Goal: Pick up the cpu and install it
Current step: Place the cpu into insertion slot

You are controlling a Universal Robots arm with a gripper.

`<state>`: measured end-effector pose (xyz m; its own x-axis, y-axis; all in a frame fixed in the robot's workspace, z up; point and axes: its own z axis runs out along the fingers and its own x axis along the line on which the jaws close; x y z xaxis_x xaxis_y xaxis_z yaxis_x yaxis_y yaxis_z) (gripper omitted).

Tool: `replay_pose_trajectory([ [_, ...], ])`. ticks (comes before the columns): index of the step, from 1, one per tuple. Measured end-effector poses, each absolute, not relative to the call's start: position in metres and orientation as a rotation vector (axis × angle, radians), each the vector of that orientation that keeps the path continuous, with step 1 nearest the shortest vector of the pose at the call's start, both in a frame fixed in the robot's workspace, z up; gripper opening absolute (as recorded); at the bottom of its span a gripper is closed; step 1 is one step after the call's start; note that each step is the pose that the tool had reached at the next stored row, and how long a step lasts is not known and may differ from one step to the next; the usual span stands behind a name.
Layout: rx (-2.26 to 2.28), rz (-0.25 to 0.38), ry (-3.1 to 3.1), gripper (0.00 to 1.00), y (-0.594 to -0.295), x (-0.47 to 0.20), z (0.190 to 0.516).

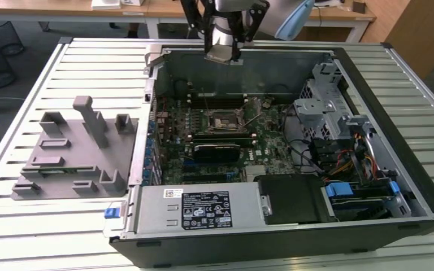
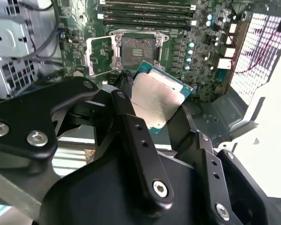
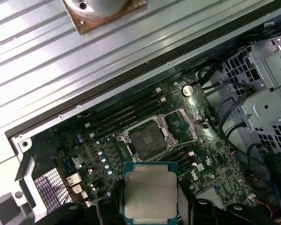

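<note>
Our pincer (image 2: 154, 108) is clamped on the cpu (image 2: 158, 93) by its edges, and both wrist views show the silvery top. Below it, the first wrist view shows the open socket (image 3: 147, 140). The exterior view shows the pincer raised above the computer case (image 1: 277, 248).
</note>
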<state>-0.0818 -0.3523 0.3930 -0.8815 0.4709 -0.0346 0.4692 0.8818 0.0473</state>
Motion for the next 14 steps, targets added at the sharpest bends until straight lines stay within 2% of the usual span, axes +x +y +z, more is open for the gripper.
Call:
replay_pose_trajectory([
  [14, 1.118, 0.049, 2.883, 0.54, -0.3523, -0.0818, 0.3914],
])
